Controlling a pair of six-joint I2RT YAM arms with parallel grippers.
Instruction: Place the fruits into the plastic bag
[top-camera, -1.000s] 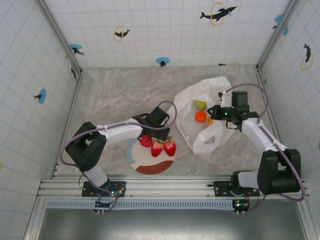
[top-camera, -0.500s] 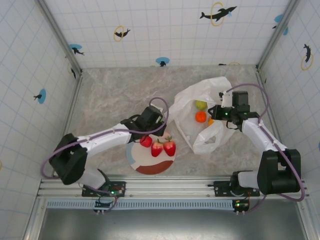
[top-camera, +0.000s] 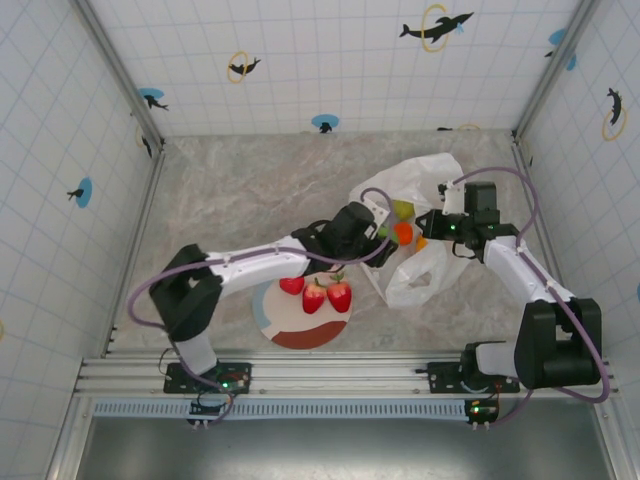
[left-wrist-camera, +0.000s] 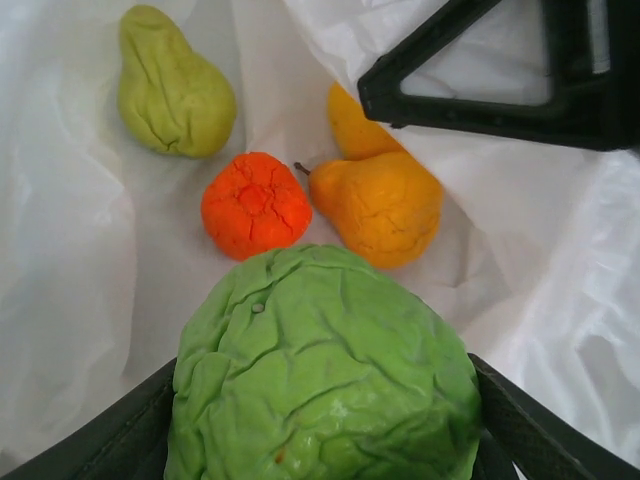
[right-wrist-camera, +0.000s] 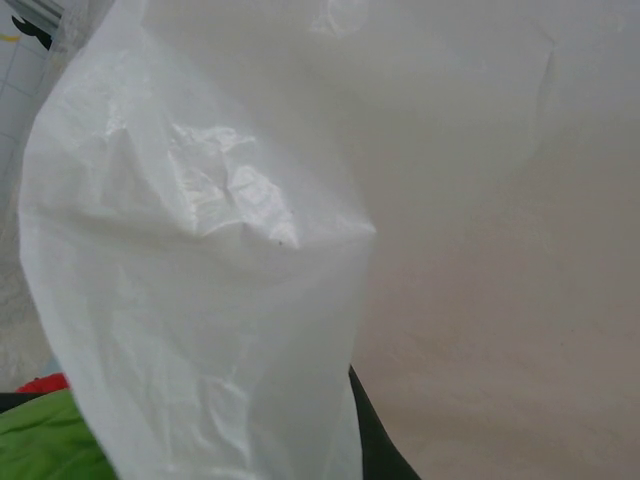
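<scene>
My left gripper (top-camera: 383, 232) is shut on a wrinkled green cabbage (left-wrist-camera: 320, 370), its dark fingers (left-wrist-camera: 135, 440) pressed against both sides. It hangs over the mouth of the white plastic bag (top-camera: 420, 275). Inside the bag lie a yellow-green pear (left-wrist-camera: 172, 88), an orange citrus ball (left-wrist-camera: 255, 203) and an orange-yellow pear (left-wrist-camera: 385, 205). My right gripper (top-camera: 447, 226) is shut on the bag's rim and holds it up; bag film (right-wrist-camera: 200, 250) drapes over its finger (right-wrist-camera: 375, 440). Two strawberries (top-camera: 326, 296) and a red apple (top-camera: 292, 285) rest on the plate (top-camera: 300, 332).
The plate sits just left of the bag, close to the table's near edge. Tiled walls enclose the marble table (top-camera: 230, 190) on three sides, with metal posts at the back corners. Open table surface lies behind and to the left of my left arm.
My left gripper has swung right from above the plate to the bag's mouth. The right arm and the fruits on the plate have stayed put.
</scene>
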